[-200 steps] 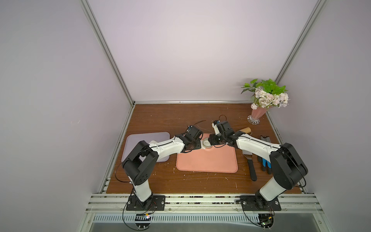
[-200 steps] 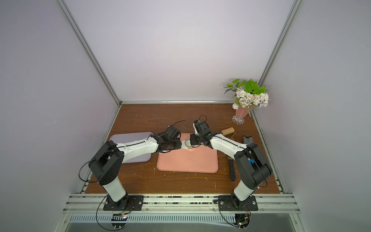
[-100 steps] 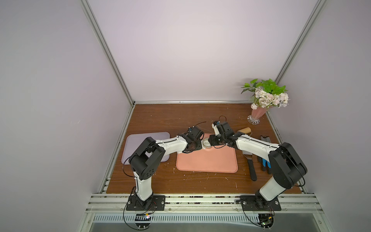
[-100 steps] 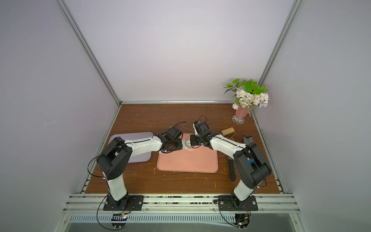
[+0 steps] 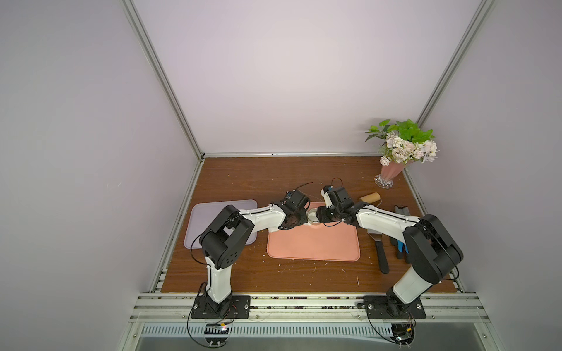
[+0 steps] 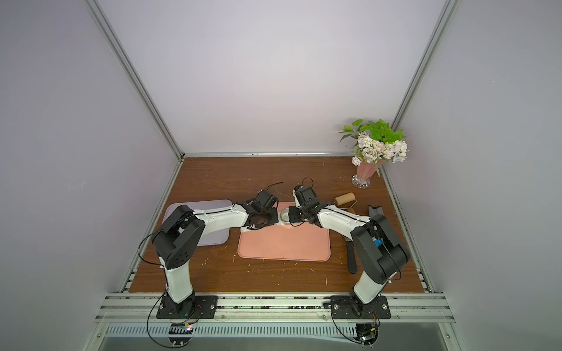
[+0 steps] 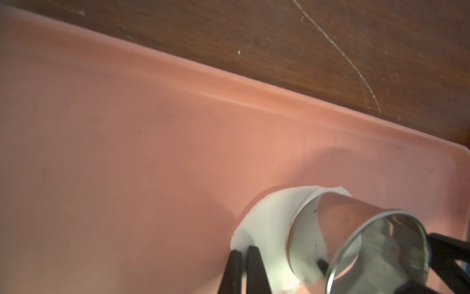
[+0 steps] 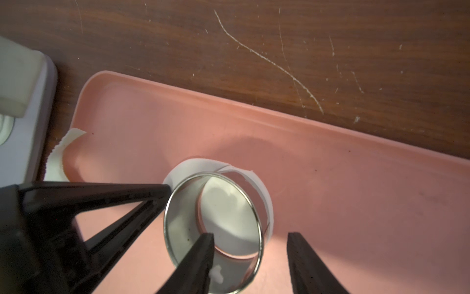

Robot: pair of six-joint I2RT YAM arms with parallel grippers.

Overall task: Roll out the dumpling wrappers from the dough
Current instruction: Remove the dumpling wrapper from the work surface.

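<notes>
A steel ring cutter (image 5: 313,216) (image 8: 183,229) stands on the pink mat (image 5: 313,243) near its far edge. Inside it lies a round white dumpling wrapper (image 8: 226,203). A thin white rim of dough (image 7: 269,219) (image 8: 193,165) curls round the outside of the ring. My left gripper (image 7: 245,254) (image 5: 304,220) is shut, its tips pinching that dough's edge. My right gripper (image 8: 250,235) (image 5: 318,216) stands open across the ring's wall, one finger over the inside and one well outside.
A ragged dough scrap (image 8: 66,142) hangs over the mat's left corner. A purple tray (image 5: 206,218) lies left of the mat. To the right are a wooden roller (image 5: 369,199), a black-handled scraper (image 5: 381,258) and dark tools (image 5: 401,209); a flower vase (image 5: 392,173) stands far right.
The left gripper's jaws have closed at the dough's edge beside the ring, and the gripper has come down. The right arm has barely moved.
</notes>
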